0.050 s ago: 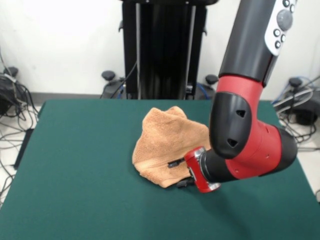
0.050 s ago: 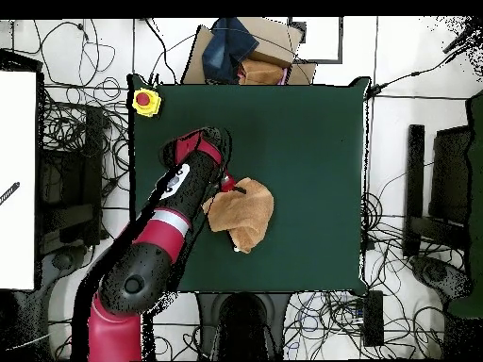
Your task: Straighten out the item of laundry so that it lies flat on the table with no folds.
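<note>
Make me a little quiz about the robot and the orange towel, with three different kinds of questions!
1. True or false: the towel lies flat and smooth on the green table.
2. Where is the gripper in the front view?
A. high above the table
B. down at the towel's edge
C. off the table
3. Fill in: in the overhead view, the yellow box with a red button sits at a ______ of the table.

Key:
1. False: it is bunched up with folds.
2. B
3. corner
</note>
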Robot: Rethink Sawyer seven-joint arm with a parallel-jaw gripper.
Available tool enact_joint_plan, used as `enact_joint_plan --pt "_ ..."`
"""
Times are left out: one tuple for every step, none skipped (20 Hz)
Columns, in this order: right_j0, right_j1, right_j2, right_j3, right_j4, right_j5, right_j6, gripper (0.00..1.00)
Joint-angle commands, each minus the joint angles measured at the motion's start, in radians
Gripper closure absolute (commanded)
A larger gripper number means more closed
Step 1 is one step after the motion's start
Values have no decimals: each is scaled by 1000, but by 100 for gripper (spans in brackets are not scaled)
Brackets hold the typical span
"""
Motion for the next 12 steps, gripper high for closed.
enact_joint_plan --pt "-38 136 113 4 -24 -71 94 0" --pt "-37 132 126 13 -24 -105 99 0" --pt "-33 128 139 27 -23 -149 111 0" --pt "-30 124 152 41 -22 -192 123 0" --pt "-29 121 169 57 -17 -250 141 0" --pt "-31 123 175 62 -17 -290 153 0" --pt "-34 124 177 62 -21 -322 156 0" --pt "-40 122 191 65 -15 -336 150 0" --pt "-44 119 205 73 -9 -356 153 0" --pt "-48 114 220 80 -1 -351 143 0" --pt "-53 109 235 87 7 -346 133 0" --pt "-67 106 253 78 31 -241 95 0"
